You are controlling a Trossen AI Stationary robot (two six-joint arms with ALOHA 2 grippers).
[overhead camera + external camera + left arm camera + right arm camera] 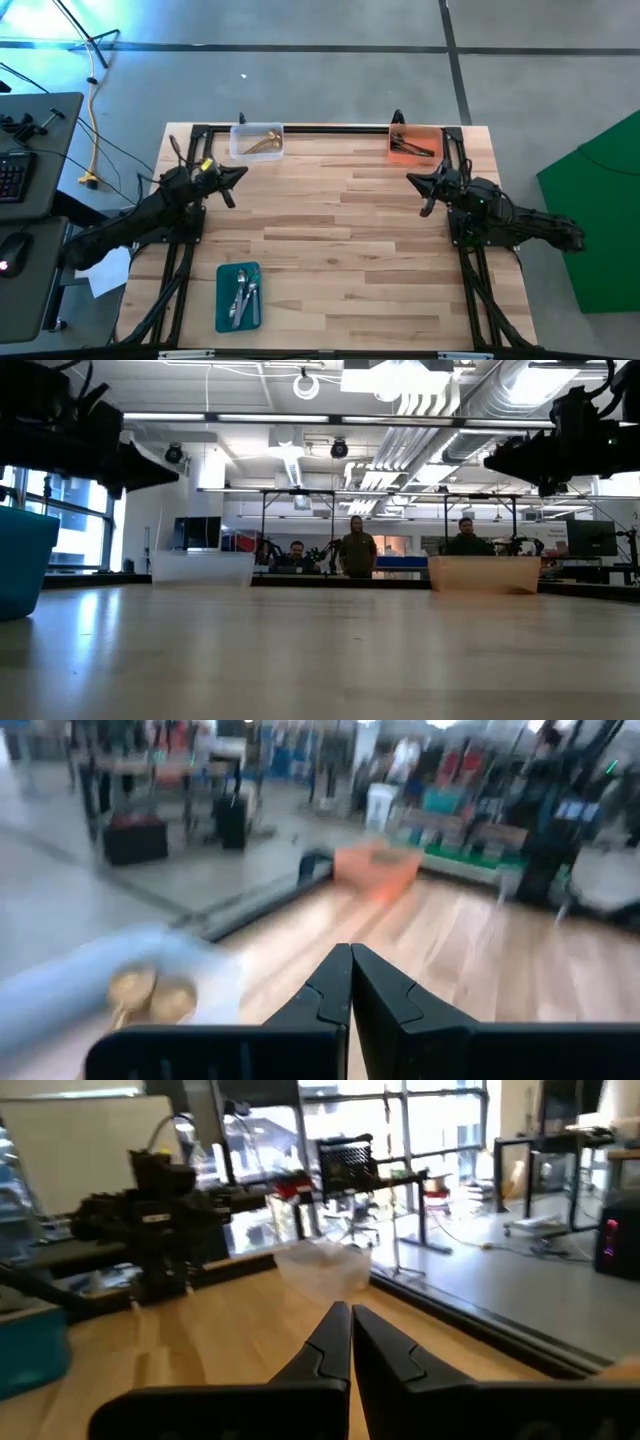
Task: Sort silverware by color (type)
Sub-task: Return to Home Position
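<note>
- Wooden table (330, 230), people (355, 550) far back.
- left gripper (241, 173) pinched shut, empty; gold spoons (265, 143) just past its tips.
- right gripper (412, 180) same; black spoons (410, 147) just ahead.
- silver spoons (242, 295) well back from left jaws.

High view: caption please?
Spoons sorted into clear tray, orange tray and teal tray; left hand and right hand shut.

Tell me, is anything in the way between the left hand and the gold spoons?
No, nothing visible. The left hand, shut, hangs over the bare table, and the gold spoons lie in the clear tray beyond it; only the tray's own wall surrounds them. The right hand, shut, waits across the table.
</note>
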